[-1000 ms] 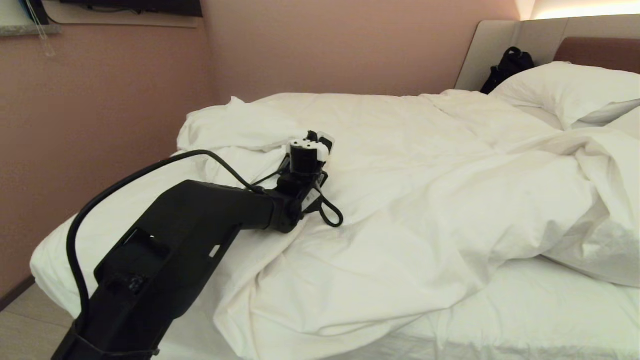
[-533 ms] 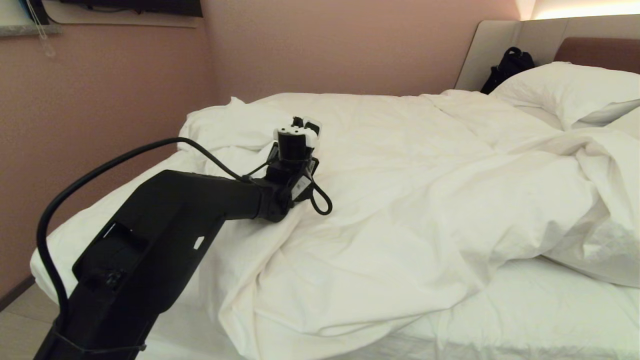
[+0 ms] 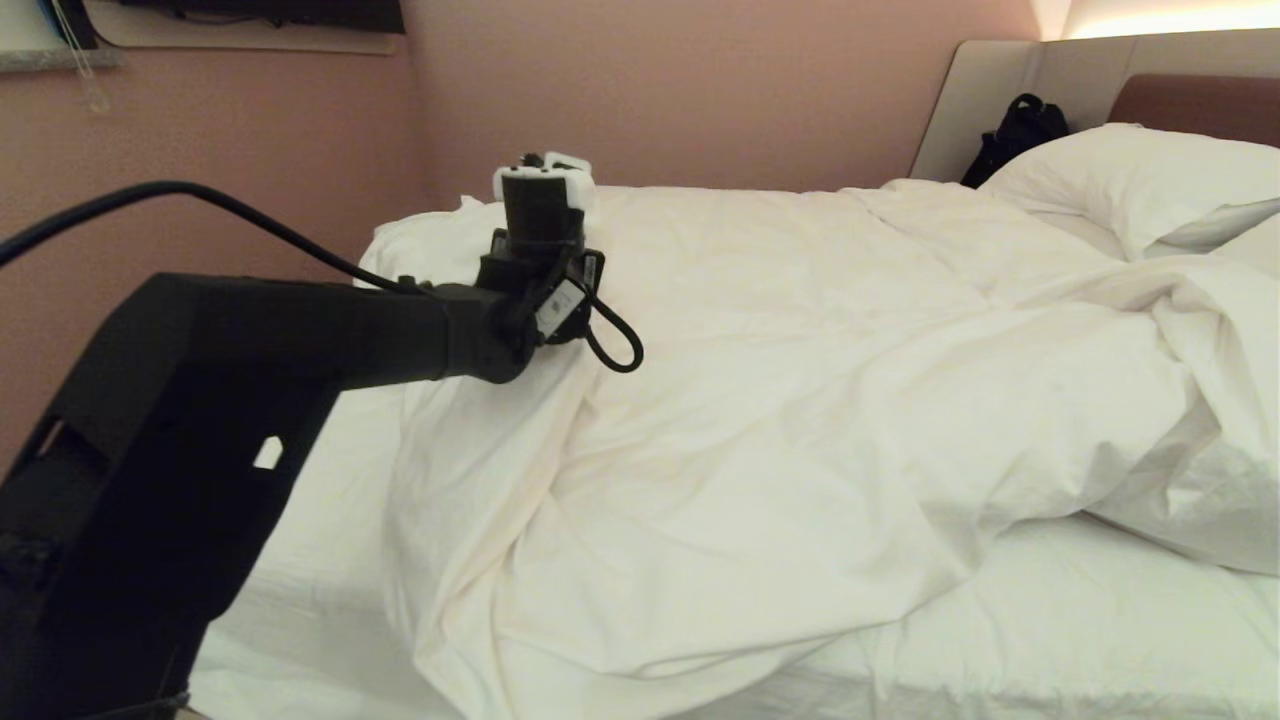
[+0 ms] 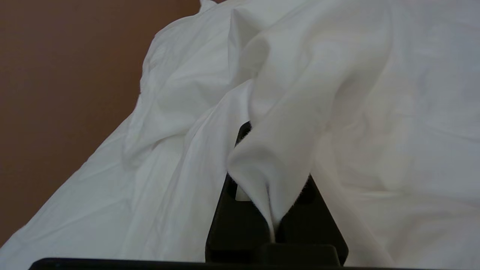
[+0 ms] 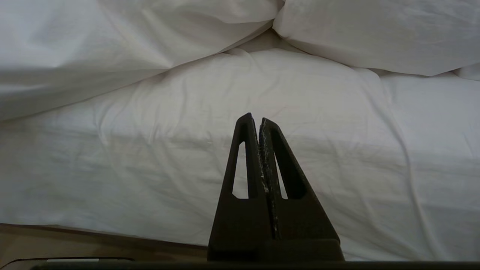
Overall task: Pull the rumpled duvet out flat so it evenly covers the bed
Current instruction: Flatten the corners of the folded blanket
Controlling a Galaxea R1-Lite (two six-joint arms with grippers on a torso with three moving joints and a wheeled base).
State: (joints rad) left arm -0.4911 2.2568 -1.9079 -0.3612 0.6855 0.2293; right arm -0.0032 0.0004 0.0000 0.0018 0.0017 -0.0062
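On the left, the left arm has risen and swung toward the far left since a second ago, when its gripper sat low on the middle of the bedding. The left gripper [image 4: 275,210] now stands above the far left part of the bed [image 3: 1050,640], near the pink wall [image 3: 200,180], with a pinch of the duvet [image 3: 800,420] clamped between its closed jaws; in the left wrist view the cloth rises out of the jaws in a taut peak. A long ridge of duvet now slopes from the gripper down toward the near edge, where before the cloth lay in looser folds. More bare sheet [image 3: 330,520] shows at the near left than earlier.

The one duvet lies rumpled across the middle of the bed, its near edge folded back, leaving a strip of sheet uncovered along the near right.

At the far right, one pillow [image 3: 1130,180] shows fully and the edge of a second pokes in beside it. One black bag [image 3: 1015,135] leans against the headboard [image 3: 1000,90].

The right gripper [image 5: 261,122] is pressed shut on nothing, hanging just before the side of the mattress, as the right wrist view shows.
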